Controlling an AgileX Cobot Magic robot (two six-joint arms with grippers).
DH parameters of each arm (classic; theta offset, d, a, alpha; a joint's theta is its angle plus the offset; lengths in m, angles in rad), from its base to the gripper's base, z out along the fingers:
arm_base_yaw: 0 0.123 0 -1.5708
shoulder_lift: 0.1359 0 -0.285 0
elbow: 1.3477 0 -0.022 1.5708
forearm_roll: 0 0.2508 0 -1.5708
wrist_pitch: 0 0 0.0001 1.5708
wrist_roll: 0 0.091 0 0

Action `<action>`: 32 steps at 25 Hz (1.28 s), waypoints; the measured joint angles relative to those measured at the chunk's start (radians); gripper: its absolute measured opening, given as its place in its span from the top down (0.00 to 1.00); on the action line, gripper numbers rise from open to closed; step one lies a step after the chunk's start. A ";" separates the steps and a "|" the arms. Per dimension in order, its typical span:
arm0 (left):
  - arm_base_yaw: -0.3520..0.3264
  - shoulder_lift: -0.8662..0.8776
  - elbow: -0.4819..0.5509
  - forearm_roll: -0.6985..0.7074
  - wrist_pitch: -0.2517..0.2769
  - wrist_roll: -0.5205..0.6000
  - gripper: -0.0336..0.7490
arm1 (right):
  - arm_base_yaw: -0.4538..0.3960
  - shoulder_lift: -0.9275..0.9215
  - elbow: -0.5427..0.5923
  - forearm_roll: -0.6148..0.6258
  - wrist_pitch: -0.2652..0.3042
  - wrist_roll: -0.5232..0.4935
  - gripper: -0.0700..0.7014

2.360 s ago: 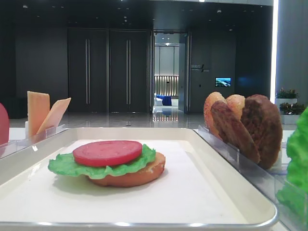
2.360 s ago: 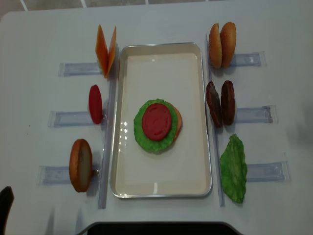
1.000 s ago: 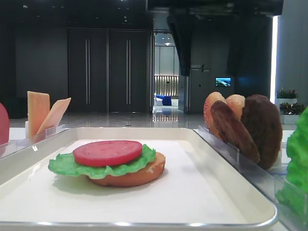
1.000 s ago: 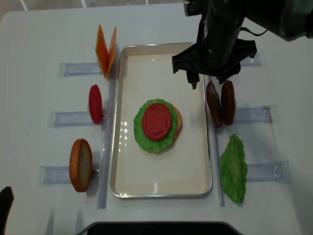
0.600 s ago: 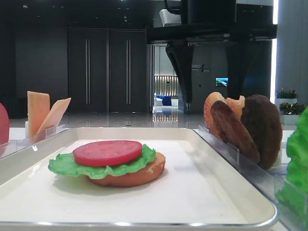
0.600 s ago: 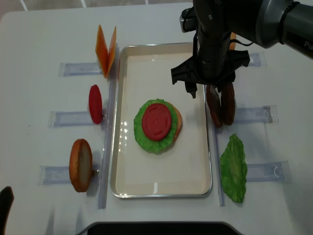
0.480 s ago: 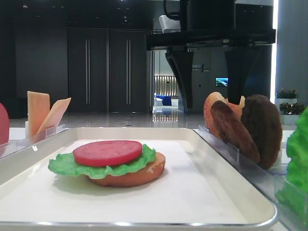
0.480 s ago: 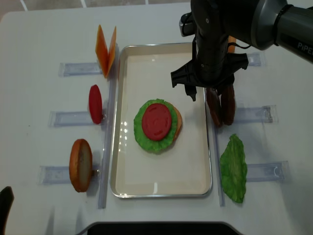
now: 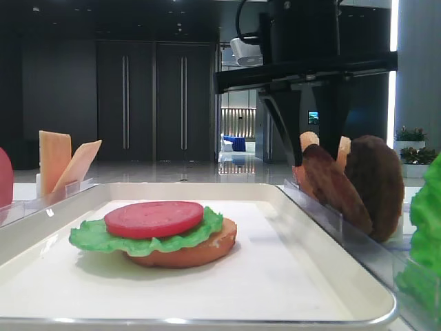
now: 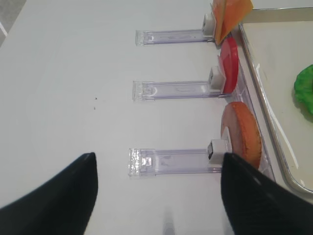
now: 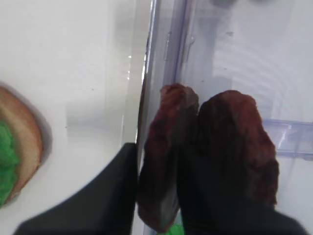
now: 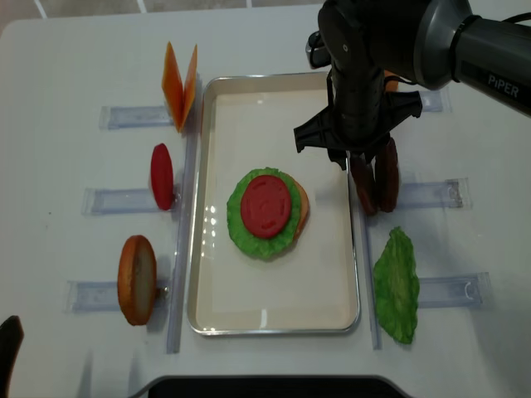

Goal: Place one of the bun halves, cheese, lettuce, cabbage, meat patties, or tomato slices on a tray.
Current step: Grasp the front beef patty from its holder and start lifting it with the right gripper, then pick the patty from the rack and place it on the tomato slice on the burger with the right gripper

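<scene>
The tray (image 12: 274, 307) is the reference landmark. It lies lengthwise at the centre of the white table (image 12: 75, 50), and its raised shiny rim is unbroken on all four sides.

Inside the tray, near the centre, a bun half (image 9: 200, 252) lies flat with the lettuce leaf (image 12: 241, 228) on it and a tomato slice (image 12: 265, 205) on top. Bare tray floor surrounds this stack on all sides, with the widest open areas toward the far and near short edges.

Right of the tray, two meat patties (image 12: 375, 178) stand on edge side by side in a clear holder (image 12: 431, 195), just outside the right rim. The right gripper (image 11: 168, 176) is lowered over them. In the right wrist view, one black finger (image 11: 105, 196) sits on the tray side of the inner patty (image 11: 161, 156), over the rim, and the other is lodged between the two patties; the fingers bracket the inner patty and are closing on it, and the patty stands in the holder. A second lettuce leaf (image 12: 397, 286) lies further along the right side, near the tray's near corner.

Left of the tray, cheese slices (image 12: 180, 83), a second tomato slice (image 12: 162, 176) and a second bun half (image 12: 137, 279) stand in separate holders, each close to the left rim.

The left gripper (image 10: 156, 196) hangs over bare table well left of the tray, fingers spread wide and holding nothing.
</scene>
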 joint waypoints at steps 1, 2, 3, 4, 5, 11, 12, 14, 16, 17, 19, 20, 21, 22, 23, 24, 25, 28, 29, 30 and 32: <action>0.000 0.000 0.000 0.000 0.000 0.000 0.19 | 0.000 0.000 0.000 -0.001 0.001 0.000 0.71; 0.000 0.000 0.000 0.000 0.000 0.000 0.19 | 0.000 0.000 0.000 -0.004 0.003 0.001 0.76; 0.000 0.000 0.000 0.000 0.000 0.000 0.19 | 0.000 0.000 0.000 -0.006 0.005 0.002 0.76; 0.000 0.000 0.000 0.000 0.000 0.000 0.19 | 0.000 0.000 0.000 -0.006 0.005 0.003 0.76; 0.000 0.000 0.000 0.000 0.000 0.000 0.19 | 0.000 0.000 0.000 -0.006 0.006 0.003 0.76; 0.000 0.000 0.000 0.000 0.000 0.000 0.19 | 0.000 -0.009 -0.008 -0.006 0.025 0.003 0.76; 0.000 0.000 0.000 0.000 0.000 0.000 0.19 | 0.000 -0.014 -0.014 -0.006 0.026 0.003 0.76; 0.000 0.000 0.000 0.000 0.000 0.000 0.19 | 0.000 -0.028 -0.031 -0.005 0.030 0.002 0.76; 0.000 0.000 0.000 0.000 0.000 0.000 0.19 | 0.000 -0.041 -0.068 -0.005 0.035 -0.003 0.76; 0.000 0.000 0.000 0.000 0.000 0.000 0.19 | 0.000 -0.048 -0.085 -0.003 0.035 -0.006 0.76; 0.000 0.000 0.000 0.000 0.000 0.000 0.19 | 0.000 -0.058 -0.120 0.003 0.031 -0.013 0.76; 0.000 0.000 0.000 0.000 0.000 0.000 0.19 | 0.000 -0.065 -0.128 0.008 0.029 -0.016 0.76; 0.000 0.000 0.000 0.000 0.000 0.000 0.19 | 0.000 -0.070 -0.133 0.016 0.028 -0.019 0.76; 0.000 0.000 0.000 0.000 0.000 0.000 0.19 | 0.000 -0.074 -0.136 0.026 0.029 -0.024 0.76; 0.000 0.000 0.000 0.000 0.000 0.000 0.19 | 0.000 -0.076 -0.137 0.042 0.029 -0.030 0.76; 0.000 0.000 0.000 0.000 0.000 0.000 0.19 | 0.000 -0.076 -0.138 0.065 0.029 -0.038 0.76; 0.000 0.000 0.000 0.000 0.000 0.000 0.19 | 0.000 -0.076 -0.138 0.095 0.029 -0.050 0.76; 0.000 0.000 0.000 0.000 0.000 0.000 0.19 | 0.000 -0.076 -0.138 0.218 0.030 -0.116 0.76; 0.000 0.000 0.000 0.000 0.000 0.000 0.19 | 0.000 -0.076 -0.138 0.265 0.030 -0.145 0.76; 0.000 0.000 0.000 0.000 0.000 0.000 0.19 | 0.000 -0.076 -0.138 0.321 0.029 -0.170 0.76; 0.000 0.000 0.000 0.000 0.000 0.000 0.19 | 0.000 -0.076 -0.138 0.422 0.015 -0.232 0.76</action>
